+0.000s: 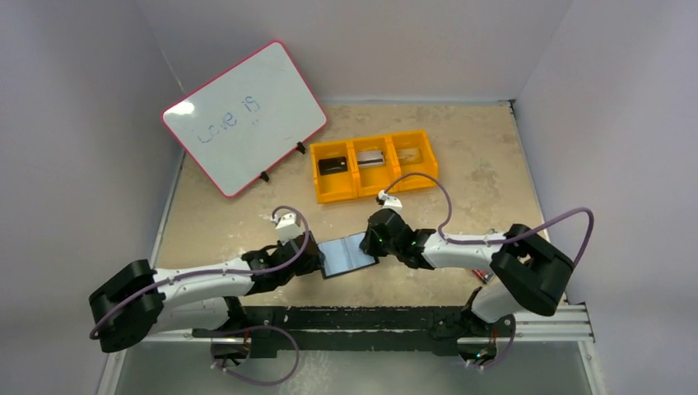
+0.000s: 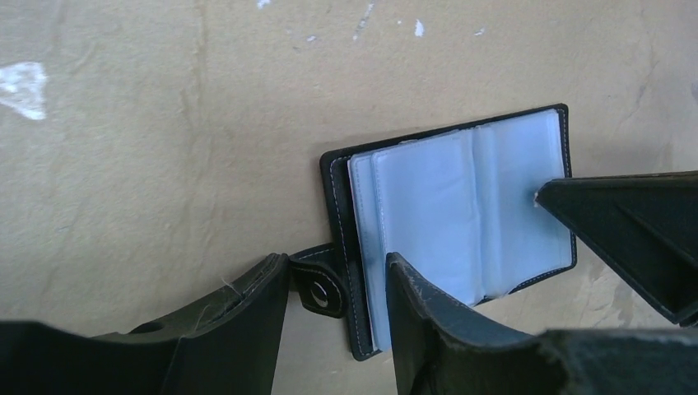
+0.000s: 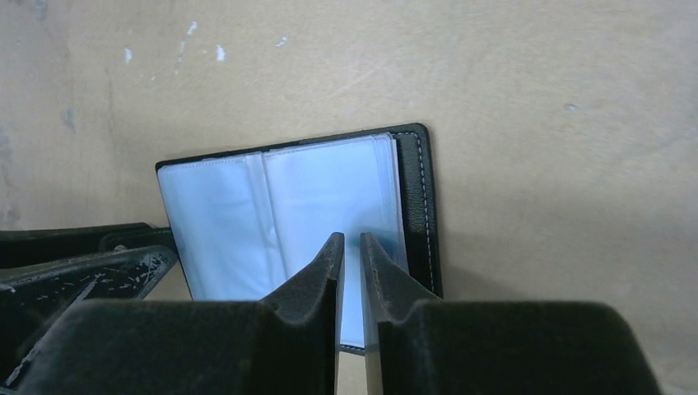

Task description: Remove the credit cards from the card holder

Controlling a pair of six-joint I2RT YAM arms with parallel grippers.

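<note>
The left gripper stands about half open, one finger outside the snap tab and the other down on the inner pages, so the left cover edge lies between the jaws without being clamped. The card holder lies open and flat on the table between the two arms, its clear sleeves facing up. It looks light and floppy: thin stitched covers hinged at a soft spine, with glossy plastic leaves that probably slide and buckle under a fingertip. It would likely skate across the table unless one cover is pinned, and the stiffer stitched border or the tab is the best place to hold it. No card shows plainly through the sleeves. Any card left inside would be thin, rigid and slick, best pinched by an exposed short edge and drawn straight out.

The right gripper is nearly closed, with only a slit between its tips over the right-hand page. I cannot tell whether a leaf is caught in it. Behind the card holder, the orange tray holds a black card and a silvery card in separate compartments.
</note>
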